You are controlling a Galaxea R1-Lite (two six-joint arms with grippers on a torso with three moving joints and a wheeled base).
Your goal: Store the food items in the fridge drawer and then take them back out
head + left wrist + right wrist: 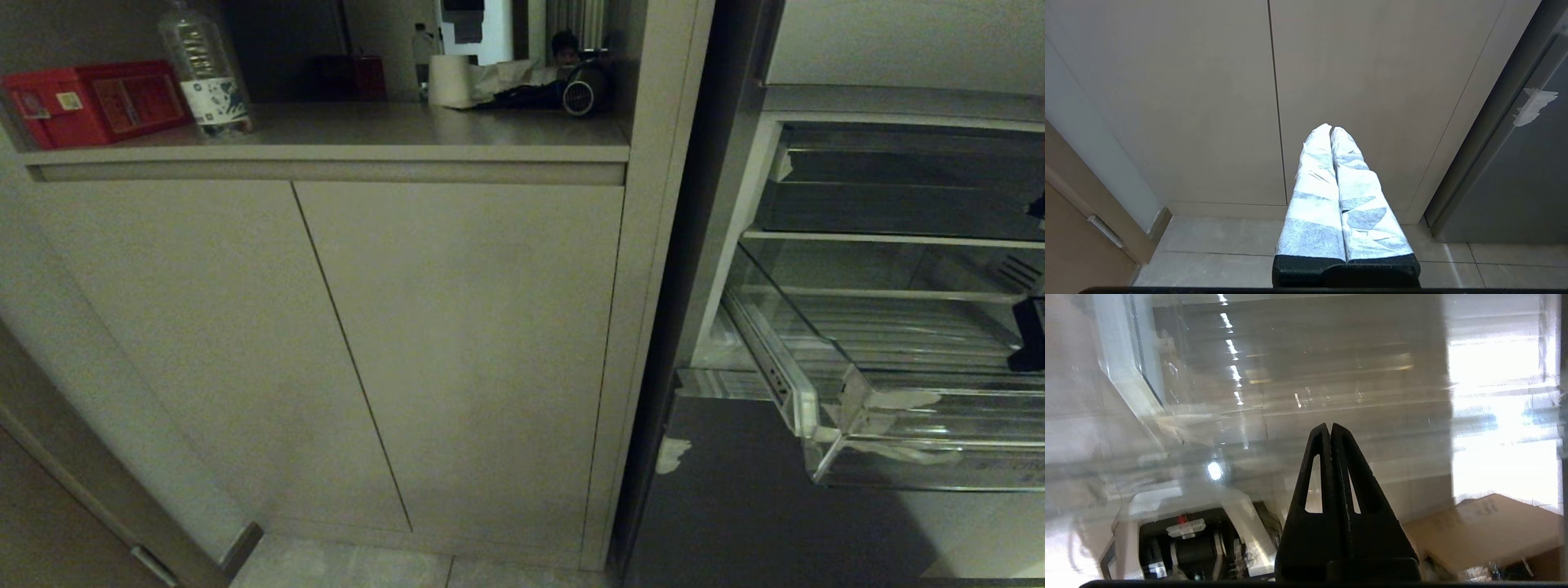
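The fridge drawer (788, 367), a wide clear bin with a ribbed floor, stands pulled out of the open fridge at the right of the head view. My right gripper (1329, 426) is shut and empty, its black fingers pressed together over the drawer's clear ribbed plastic (1331, 367). In the head view only a dark part of the right gripper (1027, 347) shows, at the right edge inside the drawer. My left gripper (1331, 127), wrapped in white tape, is shut and empty, parked low facing the cabinet doors. No food items are in view.
A beige cabinet (457, 343) with two doors fills the left and middle. Its counter holds a red box (94, 102), a water bottle (204, 69) and a paper roll (449, 80). A shallower bin (898, 204) sits above the drawer. A cardboard box (1486, 526) shows through the plastic.
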